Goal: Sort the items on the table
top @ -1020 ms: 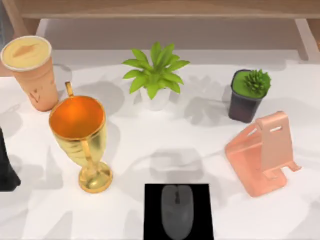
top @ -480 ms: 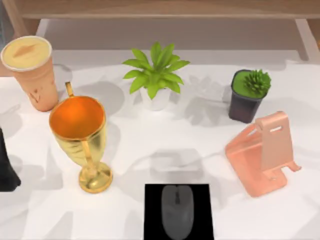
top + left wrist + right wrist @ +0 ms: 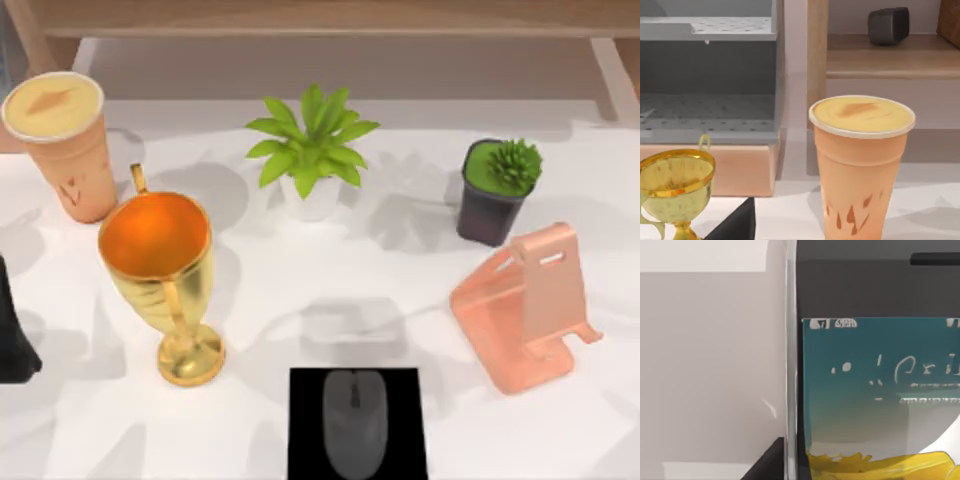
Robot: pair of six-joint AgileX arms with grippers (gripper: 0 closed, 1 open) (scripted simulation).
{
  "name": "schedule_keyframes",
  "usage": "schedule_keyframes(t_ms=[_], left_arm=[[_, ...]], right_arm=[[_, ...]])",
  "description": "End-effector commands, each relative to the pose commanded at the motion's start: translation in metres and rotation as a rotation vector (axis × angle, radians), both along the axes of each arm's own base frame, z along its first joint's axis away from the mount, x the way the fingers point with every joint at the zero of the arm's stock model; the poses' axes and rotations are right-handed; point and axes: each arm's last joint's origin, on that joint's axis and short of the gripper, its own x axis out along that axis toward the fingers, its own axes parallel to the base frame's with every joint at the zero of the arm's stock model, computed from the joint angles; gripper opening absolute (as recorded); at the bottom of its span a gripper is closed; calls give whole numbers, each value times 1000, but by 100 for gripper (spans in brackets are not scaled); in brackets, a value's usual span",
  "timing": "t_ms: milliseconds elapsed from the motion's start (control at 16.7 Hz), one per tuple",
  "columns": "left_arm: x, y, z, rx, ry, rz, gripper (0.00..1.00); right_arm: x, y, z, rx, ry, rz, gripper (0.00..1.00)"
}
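Nearest you, the matte grey mouse [image 3: 354, 423] lies on its black pad [image 3: 305, 392] at the bench's [image 3: 300, 300] front edge — apparently sorted. The glossy smartphone [image 3: 875, 390] looms close to the right wrist camera, so its placing on the salmon stand [image 3: 525, 310] seems next. Far left, the tapered tan cup [image 3: 62, 145] stands upright. Either tool's state — you cannot tell.

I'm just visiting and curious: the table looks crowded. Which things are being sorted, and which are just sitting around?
To sort:
mouse, on the black pad
cup, back left
smartphone, close in the right wrist view

Just standing there:
gold goblet
leafy plant
dark-potted plant
pink stand
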Motion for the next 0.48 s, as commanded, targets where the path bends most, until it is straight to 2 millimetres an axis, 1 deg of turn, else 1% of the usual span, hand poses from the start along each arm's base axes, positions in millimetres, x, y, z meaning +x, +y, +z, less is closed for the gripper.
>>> schedule_keyframes(t_ms=[180, 240, 480], left_arm=[[0, 0, 0, 0, 0, 0, 100], [0, 0, 0, 0, 0, 0, 100], [0, 0, 0, 0, 0, 0, 100]], right_arm=[[0, 0, 0, 0, 0, 0, 2], [0, 0, 0, 0, 0, 0, 0], [0, 0, 0, 0, 0, 0, 0]])
